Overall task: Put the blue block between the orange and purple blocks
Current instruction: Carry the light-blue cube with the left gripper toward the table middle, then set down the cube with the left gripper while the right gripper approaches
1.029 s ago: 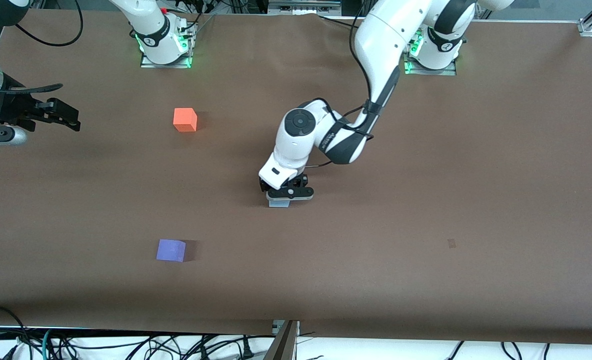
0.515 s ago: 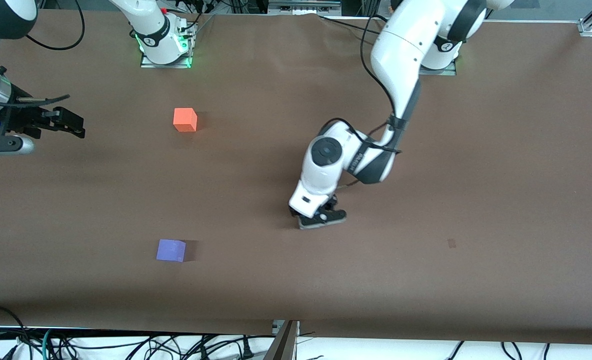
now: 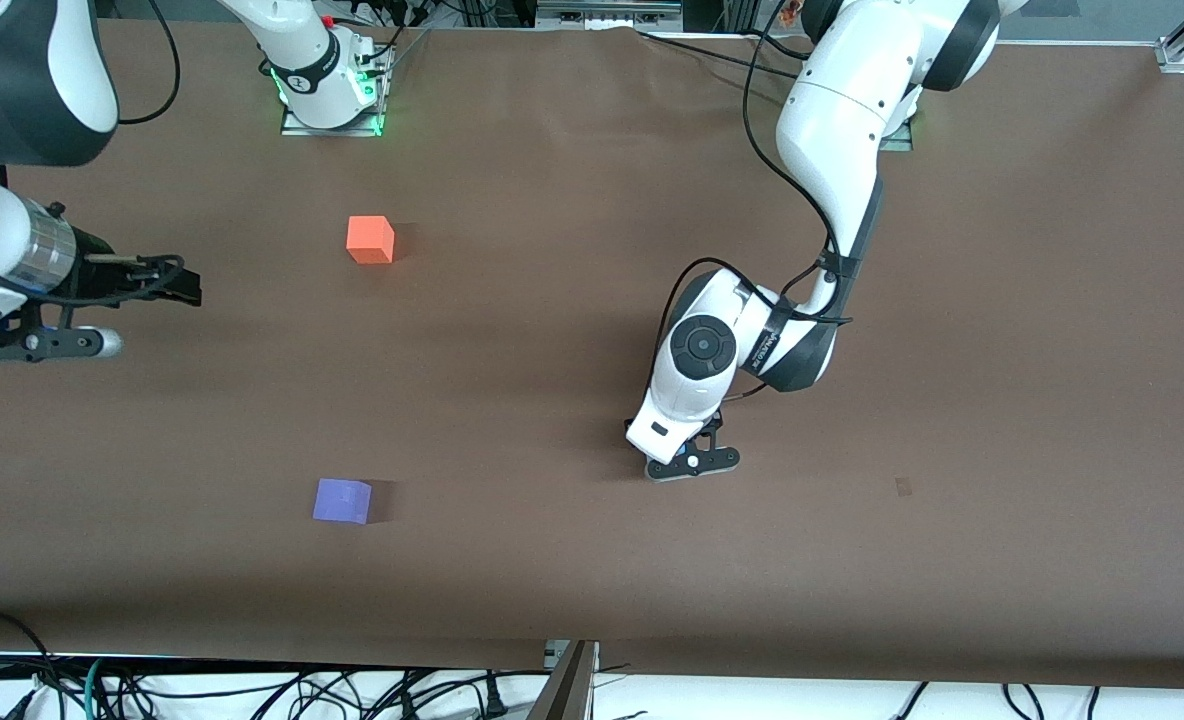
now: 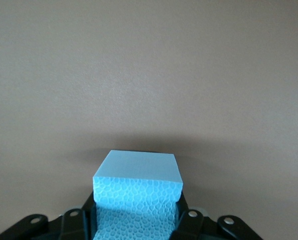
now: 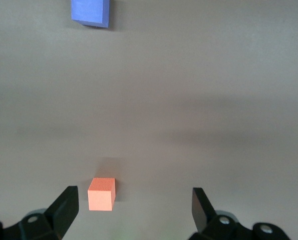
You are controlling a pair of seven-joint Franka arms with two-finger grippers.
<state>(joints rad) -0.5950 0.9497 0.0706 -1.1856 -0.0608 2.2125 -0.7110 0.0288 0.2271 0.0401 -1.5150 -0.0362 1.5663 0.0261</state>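
Observation:
My left gripper (image 3: 692, 462) hangs low over the brown table (image 3: 1002, 350), toward the left arm's end from the other two cubes. It is shut on the blue block (image 4: 137, 185), which fills the space between its fingers (image 4: 185, 220); the hand hides this block in the front view. The orange block (image 3: 370, 240) sits toward the right arm's base. The purple block (image 3: 342, 500) lies nearer the front camera, roughly in line with it. My right gripper (image 3: 177, 283) hovers open at the right arm's end, and its wrist view shows the orange block (image 5: 101, 194) and the purple block (image 5: 90, 12).
The two arm bases (image 3: 330, 90) stand along the table's back edge. A small dark mark (image 3: 903, 486) shows on the table toward the left arm's end. Cables (image 3: 252, 690) and a metal bracket (image 3: 570, 672) run below the front edge.
My left gripper has carried the blue block away from the orange and purple blocks, toward the left arm's end. The right gripper has slid a little inward over the table, still open.

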